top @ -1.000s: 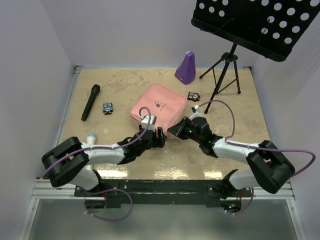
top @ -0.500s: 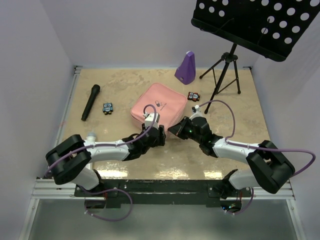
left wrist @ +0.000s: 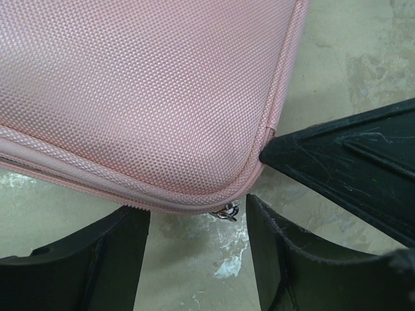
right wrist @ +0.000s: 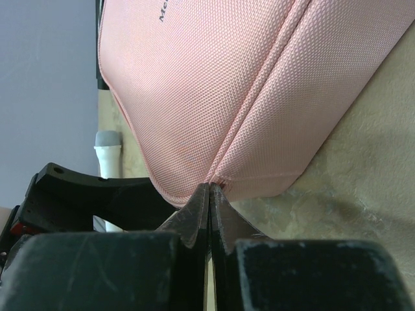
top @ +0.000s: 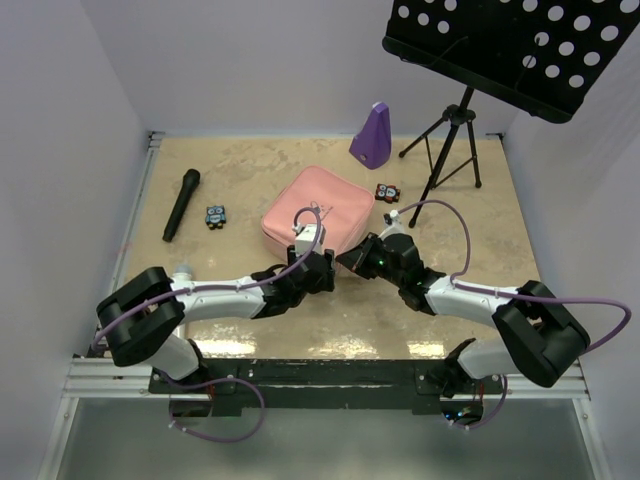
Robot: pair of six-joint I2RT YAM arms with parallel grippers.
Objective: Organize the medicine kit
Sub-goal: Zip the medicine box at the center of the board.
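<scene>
Medicine kit (top: 318,212): pink case, zipped shut, lying flat near the middle of the table (top: 250,170), w/ one corner pointing at the two arms. There is a small dark logo on the lid, too small to read from the top view. In the R wrist view the kit (right wrist: 214,78) shows dark letters at the top edge, "Me", and the rest is cut off. No other writing can be read.

L gripper (top: 318,268) sits at the kit's near corner. In the L wrist view its jaws stand wide apart (left wrist: 194,210) w/ nothing btw them. The kit's round corner (left wrist: 142,84) is just past the fingertips, and the small metal zip pull (left wrist: 227,210) hangs at that corner, right over the gap.

R gripper (top: 345,262) comes at the same corner from the other side. Its jaws are pressed tight together (right wrist: 209,188), tips touching the seam at the kit's edge. Can't tell if they pinch anything. In the L wrist view the R gripper (left wrist: 343,168) touches the corner w/ its black tip.

Also on the table: black mic (top: 181,204) on the left, purple pointy thing (top: 371,132) at the back, and a black music stand (top: 500,45) on the right.
</scene>
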